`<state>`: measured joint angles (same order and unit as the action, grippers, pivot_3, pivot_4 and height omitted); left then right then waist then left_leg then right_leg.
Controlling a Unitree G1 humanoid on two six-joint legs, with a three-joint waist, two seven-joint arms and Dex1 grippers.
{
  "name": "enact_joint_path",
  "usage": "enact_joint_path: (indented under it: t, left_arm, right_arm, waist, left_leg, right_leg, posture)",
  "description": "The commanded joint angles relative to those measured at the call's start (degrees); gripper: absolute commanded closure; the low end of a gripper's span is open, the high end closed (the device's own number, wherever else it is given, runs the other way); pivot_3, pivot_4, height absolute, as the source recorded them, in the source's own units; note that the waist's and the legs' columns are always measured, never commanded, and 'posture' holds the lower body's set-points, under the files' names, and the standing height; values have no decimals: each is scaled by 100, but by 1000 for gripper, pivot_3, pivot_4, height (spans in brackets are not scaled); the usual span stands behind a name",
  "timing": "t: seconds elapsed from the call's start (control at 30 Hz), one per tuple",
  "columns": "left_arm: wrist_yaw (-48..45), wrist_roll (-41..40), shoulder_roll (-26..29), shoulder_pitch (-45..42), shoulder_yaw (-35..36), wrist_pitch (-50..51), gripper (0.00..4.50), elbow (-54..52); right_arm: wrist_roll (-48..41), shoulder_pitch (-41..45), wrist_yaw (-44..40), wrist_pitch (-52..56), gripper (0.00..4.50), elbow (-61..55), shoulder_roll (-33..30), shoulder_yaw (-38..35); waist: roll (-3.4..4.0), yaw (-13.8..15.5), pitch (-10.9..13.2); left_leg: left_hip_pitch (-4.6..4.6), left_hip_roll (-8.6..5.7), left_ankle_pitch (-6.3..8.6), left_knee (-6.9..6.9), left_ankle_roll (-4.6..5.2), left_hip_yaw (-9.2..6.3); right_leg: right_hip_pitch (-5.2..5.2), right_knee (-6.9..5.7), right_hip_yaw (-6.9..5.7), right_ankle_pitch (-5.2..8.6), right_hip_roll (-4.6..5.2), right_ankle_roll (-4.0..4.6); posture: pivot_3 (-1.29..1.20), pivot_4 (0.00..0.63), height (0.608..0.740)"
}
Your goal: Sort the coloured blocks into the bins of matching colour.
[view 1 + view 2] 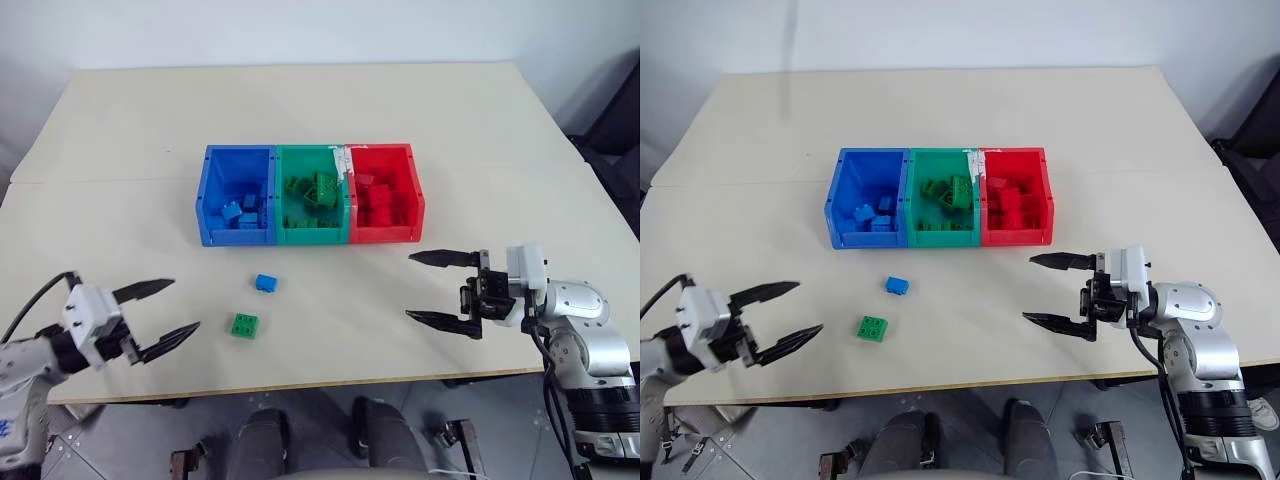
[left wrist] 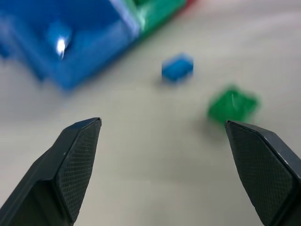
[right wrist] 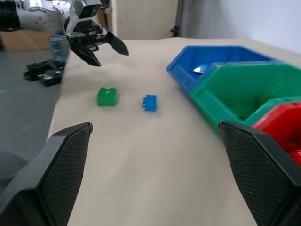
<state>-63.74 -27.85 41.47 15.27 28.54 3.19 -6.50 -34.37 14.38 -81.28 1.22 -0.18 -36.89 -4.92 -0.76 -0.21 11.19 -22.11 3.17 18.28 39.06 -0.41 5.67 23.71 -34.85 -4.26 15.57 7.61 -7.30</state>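
Three joined bins stand mid-table: blue bin (image 1: 212,185), green bin (image 1: 281,180) and red bin (image 1: 414,185), each holding several blocks of its own colour. Two loose blocks lie in front of them: a blue block (image 1: 265,283) and, nearer the front edge, a green block (image 1: 244,325). My left gripper (image 1: 160,315) hangs open and empty at the table's front left, pointing toward the green block from a hand's width away. My right gripper (image 1: 437,288) stands open and empty at the front right, pointing left across the table; the loose blocks (image 3: 107,96) lie well beyond it.
The beige table (image 1: 450,120) has bare surface behind and beside the bins. Its front edge (image 1: 330,385) runs just below both grippers. A dark object (image 1: 610,140) stands off the table's right side.
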Motion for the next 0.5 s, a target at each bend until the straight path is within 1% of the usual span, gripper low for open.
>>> enact_joint_path:
  t: [0.03,0.13,0.17,0.3,0.4,0.5]
  left_arm:
    - [-62,-102,113,78,136,-78,40,-325]
    - [-90,15,134,20,-23,-201,40,-352]
    - [-126,96,146,-9,-177,-263,40,-425]
    - [-302,369,141,-415,-1104,-370,40,-632]
    - [-436,697,166,-888,-1746,-530,40,-382]
    - [-599,1043,147,-1397,-2291,-804,40,166]
  right_arm:
    - [-13,157,-233,-73,0,100,-136,-84]
    - [46,228,-377,-95,0,213,-182,-64]
    - [49,230,-409,-84,0,227,-196,-66]
    - [-1,124,-611,313,0,123,-425,-2]
    - [-22,102,-641,331,0,39,-443,-15]
    - [-46,19,-635,357,0,-79,-486,-70]
  waist:
    - [1,32,1]
    - [1,22,0]
    - [2,9,0]
    - [7,17,1]
    - [6,9,0]
    - [9,3,-1]
  left_leg:
    - [0,-1,0,0,0,-2]
    - [0,0,-1,0,-2,-8]
    - [0,0,-1,0,-2,-7]
    - [0,7,4,0,-10,-1]
    - [1,7,5,0,-12,1]
    - [0,8,4,0,-12,4]
  right_leg:
    - [0,-1,-1,0,2,1]
    - [-2,-2,-8,-3,3,7]
    - [-2,-3,-8,-3,3,8]
    - [1,-6,-10,-1,-4,11]
    - [1,-5,-11,-2,-6,12]
    - [4,-6,-12,-2,-8,11]
  posture:
    - [0,150,740]
    - [0,150,740]
    - [0,150,740]
    - [0,150,740]
    - [0,150,740]
    - [0,150,740]
